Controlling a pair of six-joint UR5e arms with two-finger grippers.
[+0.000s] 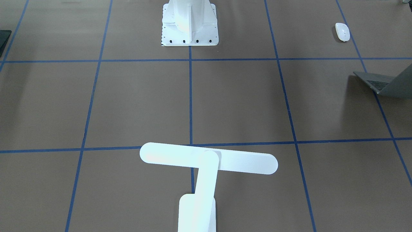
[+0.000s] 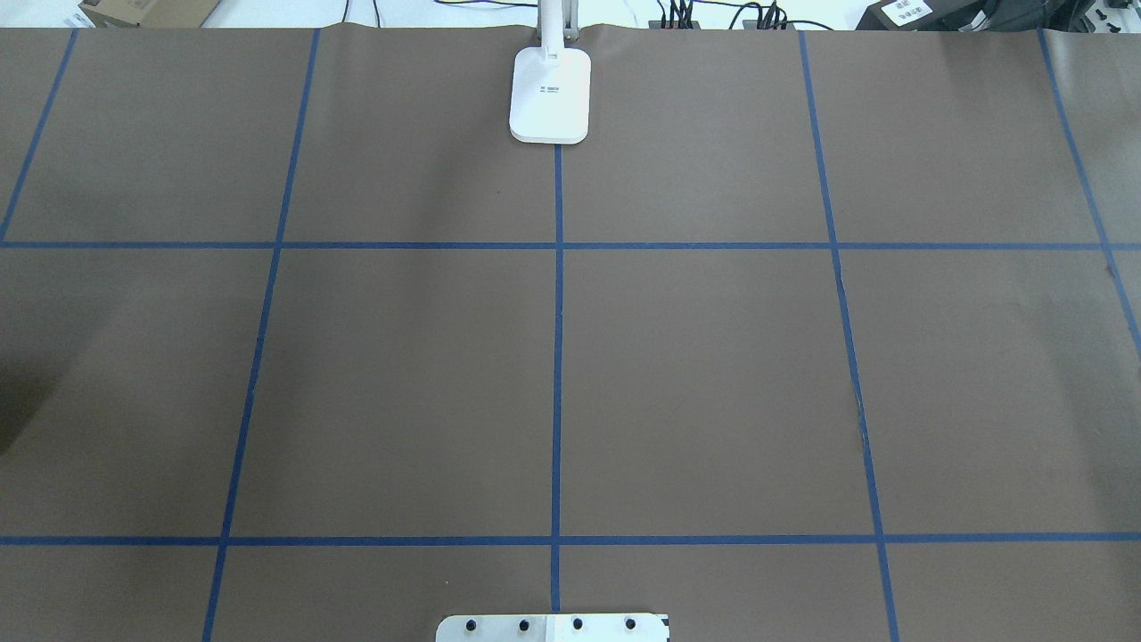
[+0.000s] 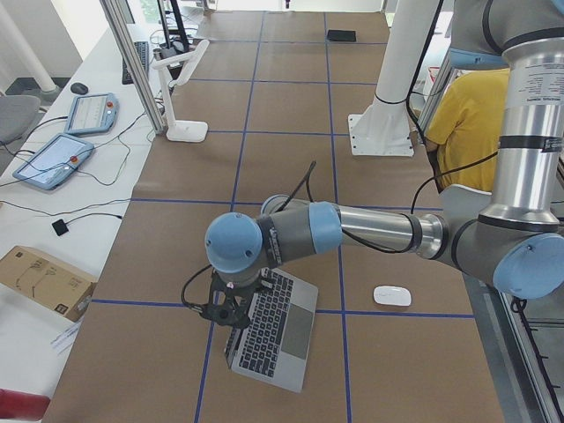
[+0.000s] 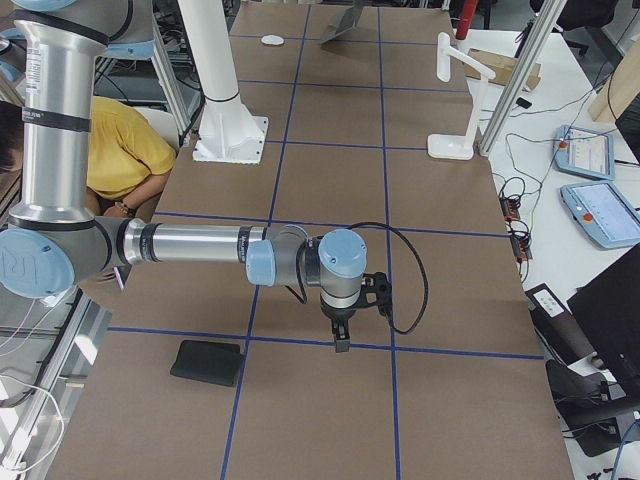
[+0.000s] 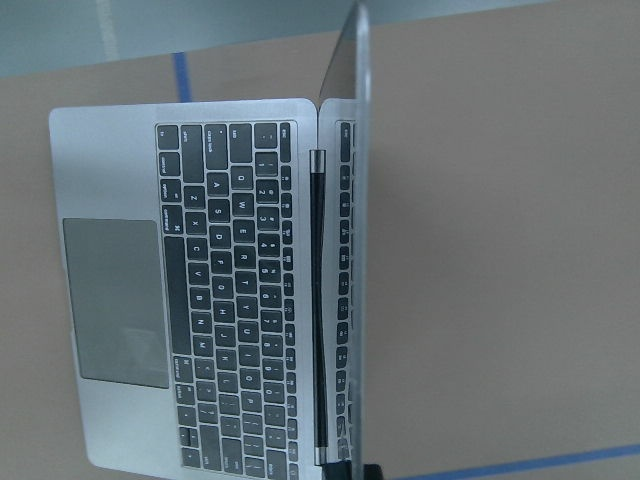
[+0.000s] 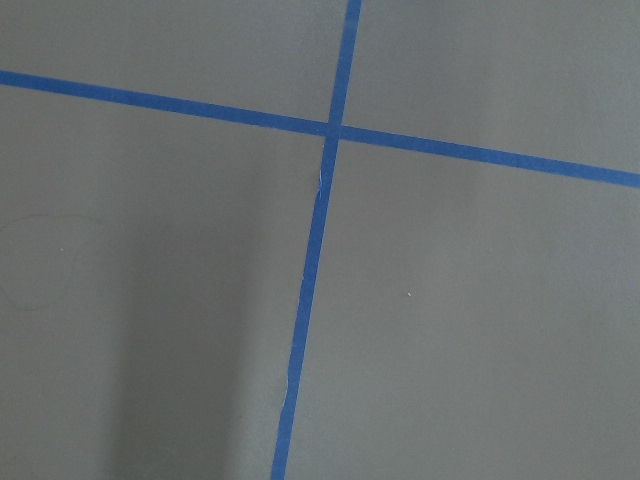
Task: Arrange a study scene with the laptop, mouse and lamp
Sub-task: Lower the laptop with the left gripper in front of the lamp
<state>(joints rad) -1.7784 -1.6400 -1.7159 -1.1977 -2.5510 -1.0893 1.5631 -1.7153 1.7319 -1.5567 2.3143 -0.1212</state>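
- The laptop (image 3: 278, 330) hangs open from the left gripper over the brown-papered table (image 2: 713, 374), lid raised, keyboard and trackpad bare. It is at the robot's left end, at the 3 o'clock edge of the front-facing view.
- The left gripper (image 3: 231, 310) hangs fingers-down at the lid side of the laptop, at 9 o'clock of the keyboard in the left side view. The wrist view shows only a dark tip against the lid's edge, but the fingers are closed on it.
- The mouse (image 3: 392, 295) lies flat at 2 o'clock of the laptop, near it but apart.
- The lamp (image 1: 206, 170) stands at the 6 o'clock edge of the front-facing view, well apart from both, with its bar head crosswise over a blue tape line (image 1: 190, 96).
- The white pedestal (image 1: 190, 25) stands at 12 o'clock, opposite the lamp.
- The right gripper (image 4: 342, 338) points down over a tape line at the other end; its finger spacing cannot be told.
- A black mat (image 4: 207, 362) lies at 8 o'clock of that gripper.
- A person in a yellow shirt (image 3: 467, 115) sits behind the robot.
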